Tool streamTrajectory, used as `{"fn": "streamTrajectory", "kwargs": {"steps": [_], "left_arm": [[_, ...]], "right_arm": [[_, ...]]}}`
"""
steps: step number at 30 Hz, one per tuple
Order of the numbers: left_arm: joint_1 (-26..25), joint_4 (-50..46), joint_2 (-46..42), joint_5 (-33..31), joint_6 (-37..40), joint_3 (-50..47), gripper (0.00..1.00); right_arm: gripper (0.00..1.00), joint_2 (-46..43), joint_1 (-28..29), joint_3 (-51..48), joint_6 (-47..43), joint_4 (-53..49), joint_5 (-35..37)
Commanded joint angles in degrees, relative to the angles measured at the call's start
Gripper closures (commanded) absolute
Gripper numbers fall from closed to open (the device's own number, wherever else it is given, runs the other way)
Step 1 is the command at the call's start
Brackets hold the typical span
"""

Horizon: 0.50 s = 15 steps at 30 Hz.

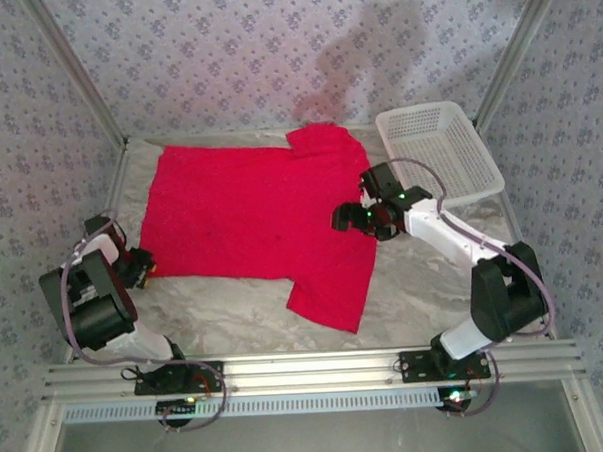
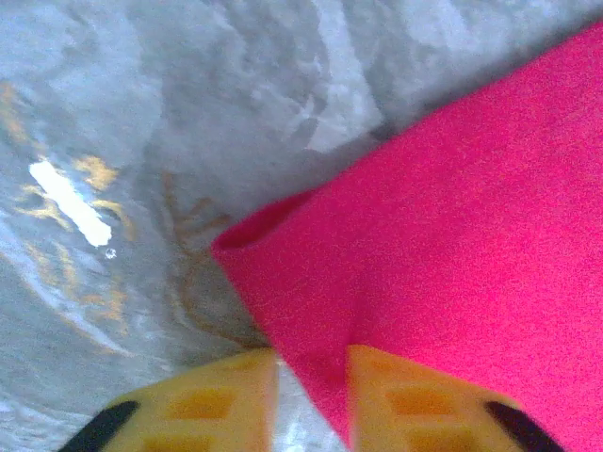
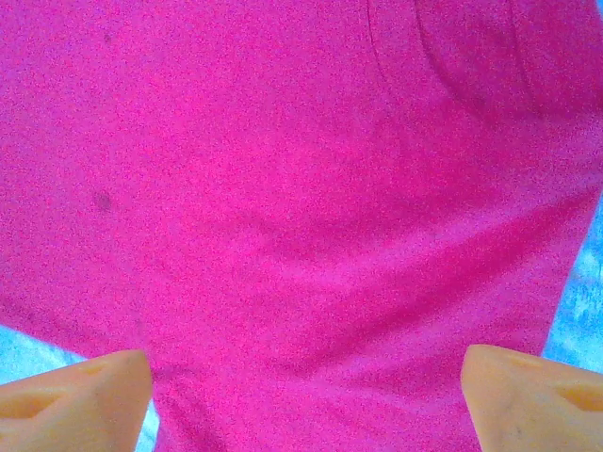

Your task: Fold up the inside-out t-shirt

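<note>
At t-shirt [image 2: 452, 235] hem corner, left gripper [image 2: 311, 367], bare table [image 2: 141, 113] alongside

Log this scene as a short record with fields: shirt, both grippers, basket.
shirt: red t-shirt spread flat on the table
left gripper: at the shirt's near left corner, nearly closed, cloth edge in the gap
right gripper: open wide over the shirt's right side
basket: white mesh basket, far right of the table
</note>
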Motion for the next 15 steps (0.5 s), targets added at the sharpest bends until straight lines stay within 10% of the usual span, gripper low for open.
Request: {"fn": "streamTrajectory", "kwargs": {"steps": [1,5,15], "left_arm": [[-0.2,3.5,-1.7,3.0,-0.8,-0.3,0.95],[-0.7,4.9,-9.0,2.9,-2.2,-2.8,1.00],[-1.6,2.6,-16.3,4.6,-1.8,-3.5,1.00]], "right_arm": [[0.22,-3.2,3.1,-3.4,0.3,-6.7,0.9],[0.39,-6.6,9.3,-9.2,2.9,-9.9,2.4],[0.47,-10.6,28.2,-22.0,18.5,-6.6,9.3]]}}
